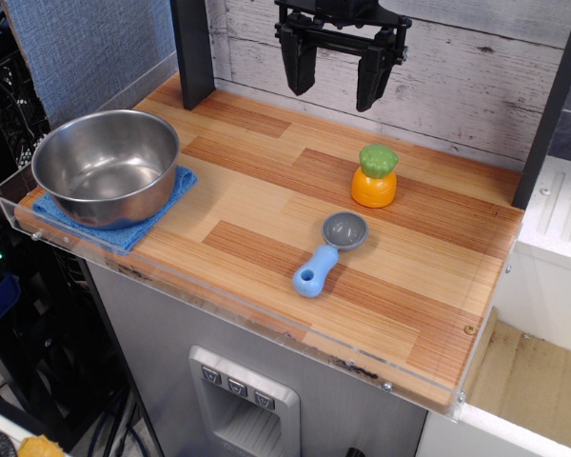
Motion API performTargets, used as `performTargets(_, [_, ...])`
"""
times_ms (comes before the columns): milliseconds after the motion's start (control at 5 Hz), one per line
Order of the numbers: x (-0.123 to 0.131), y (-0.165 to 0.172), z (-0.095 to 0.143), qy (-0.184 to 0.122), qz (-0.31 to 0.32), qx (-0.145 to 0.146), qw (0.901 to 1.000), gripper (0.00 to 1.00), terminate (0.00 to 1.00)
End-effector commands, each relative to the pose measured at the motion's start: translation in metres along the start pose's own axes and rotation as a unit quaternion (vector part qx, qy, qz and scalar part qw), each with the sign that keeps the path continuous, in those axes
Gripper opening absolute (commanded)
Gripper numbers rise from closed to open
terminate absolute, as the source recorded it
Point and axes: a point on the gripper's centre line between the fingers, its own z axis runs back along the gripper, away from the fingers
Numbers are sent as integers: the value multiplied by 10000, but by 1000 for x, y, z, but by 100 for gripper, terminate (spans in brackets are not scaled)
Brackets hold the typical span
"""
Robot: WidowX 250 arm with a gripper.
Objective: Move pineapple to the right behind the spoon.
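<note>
A: Is the small orange toy pineapple with the green top (374, 177) placed?

B: It looks so: upright on the wooden table (266, 205), just behind-right of the grey-bowled, blue-handled plastic spoon (329, 250). The black gripper (337, 78) hangs above, released and empty.

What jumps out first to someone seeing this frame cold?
Probably the pineapple, bright orange and green, standing upright on the wooden table just behind the spoon. Next, the black gripper hanging open above the back edge, holding nothing. Then the shiny steel bowl on a blue cloth at the far left.
</note>
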Motion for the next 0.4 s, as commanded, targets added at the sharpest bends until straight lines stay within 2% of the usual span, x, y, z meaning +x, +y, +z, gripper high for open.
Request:
performTargets(0, [-6,8,21,-341,414,13,9986,100,0])
performTargets(200, [-6,8,21,-341,414,13,9986,100,100])
